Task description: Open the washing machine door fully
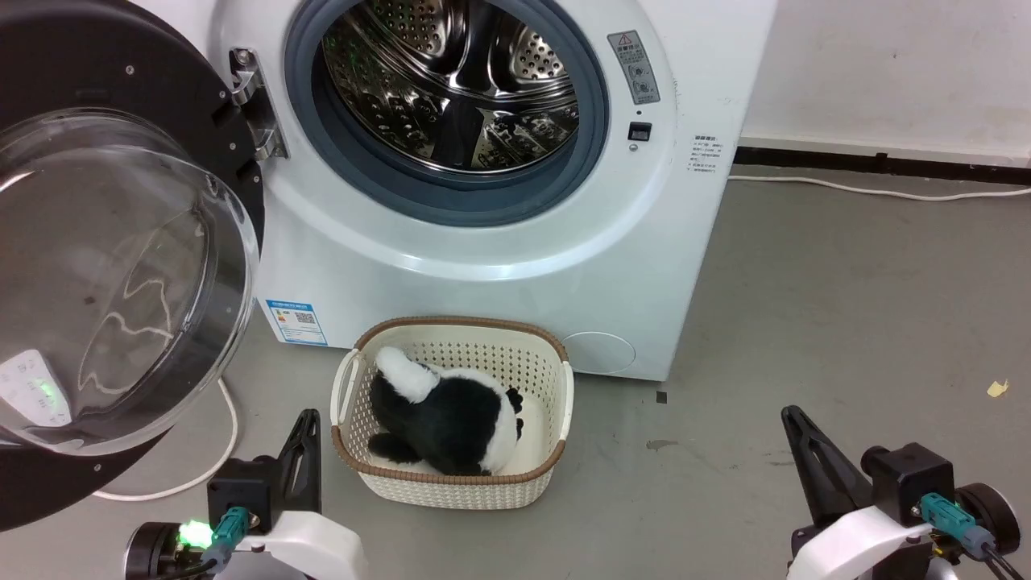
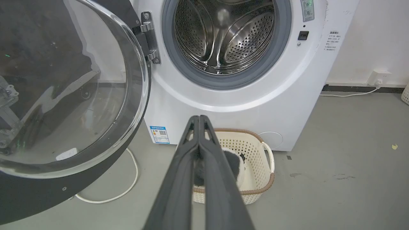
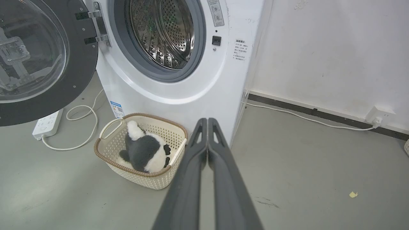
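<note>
**Laundry corner: stock on the floor, one door swung wide**

- Washing machine (image 1: 483,282), 1. A white front-loader standing on the grey floor (image 1: 846,322), its back close to the wall (image 1: 886,64).
- Door (image 1: 113,266), 1. It has a black rim around a bulging clear glass bowl. It hangs from 1 metal hinge (image 1: 256,105) on the left of the opening and is swung out well clear of the machine's front, with the bowl side facing the head camera.
- Drum (image 1: 451,80), 1. Perforated steel ringed by 1 grey gasket (image 1: 459,201). Its walls and paddles are in plain sight through the opening.
- Blue label (image 1: 296,321), 1, low on the front at the left.
- Round cap (image 1: 598,353), 1, low on the front at the right.
- Basket (image 1: 451,493), 1. Cream plastic lattice with a brown rim and 2 side handles, on the floor just in front of the machine, between the label and the cap.
- Contents of the basket: 1 black-and-white plush toy (image 1: 451,419), lying on the bottom.
- Power strip (image 3: 48,123), 1, white, on the floor under the open door.
- White cables, 2. One loops from the strip (image 3: 68,149). One runs along the foot of the wall (image 3: 287,113) to 1 wall socket (image 3: 380,115).
- Yellow scrap (image 1: 997,388), 1, on the floor well to the right.
- Left fingers (image 1: 308,419), 1 pair, pressed together with nothing between them, low in the head view just left of the basket.
- Right fingers (image 1: 793,419), 1 pair, pressed together with nothing between them, over bare floor well to the right of the basket.
</note>
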### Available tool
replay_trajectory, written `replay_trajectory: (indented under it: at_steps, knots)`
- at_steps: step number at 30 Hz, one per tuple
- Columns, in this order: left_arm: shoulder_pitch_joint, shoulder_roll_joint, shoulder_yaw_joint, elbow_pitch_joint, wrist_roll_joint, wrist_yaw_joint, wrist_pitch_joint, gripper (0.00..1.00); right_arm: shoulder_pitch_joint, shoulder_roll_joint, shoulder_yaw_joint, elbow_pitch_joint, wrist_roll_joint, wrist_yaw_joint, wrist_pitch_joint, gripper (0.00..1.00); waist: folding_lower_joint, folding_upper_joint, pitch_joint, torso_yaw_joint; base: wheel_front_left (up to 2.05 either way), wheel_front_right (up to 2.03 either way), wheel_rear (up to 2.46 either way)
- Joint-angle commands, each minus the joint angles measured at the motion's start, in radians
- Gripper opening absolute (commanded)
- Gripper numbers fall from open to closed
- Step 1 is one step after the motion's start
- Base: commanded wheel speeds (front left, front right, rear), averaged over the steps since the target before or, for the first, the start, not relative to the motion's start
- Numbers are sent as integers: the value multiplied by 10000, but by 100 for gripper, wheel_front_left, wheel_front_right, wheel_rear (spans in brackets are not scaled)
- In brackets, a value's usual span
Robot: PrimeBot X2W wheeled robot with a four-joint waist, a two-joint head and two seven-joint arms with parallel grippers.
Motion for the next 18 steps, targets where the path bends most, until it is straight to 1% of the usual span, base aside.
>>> replay_trajectory:
  at_steps: [1, 18]
  knots:
    - [-151, 3, 7, -43, 89, -55, 3, 0, -131, 45, -9, -20, -78, 8, 5, 0, 0, 0, 0, 1, 0, 0, 0]
    - [-151, 3, 7, -43, 89, -55, 3, 0, -131, 45, -9, -20, -78, 8, 5, 0, 0, 0, 0, 1, 0, 0, 0]
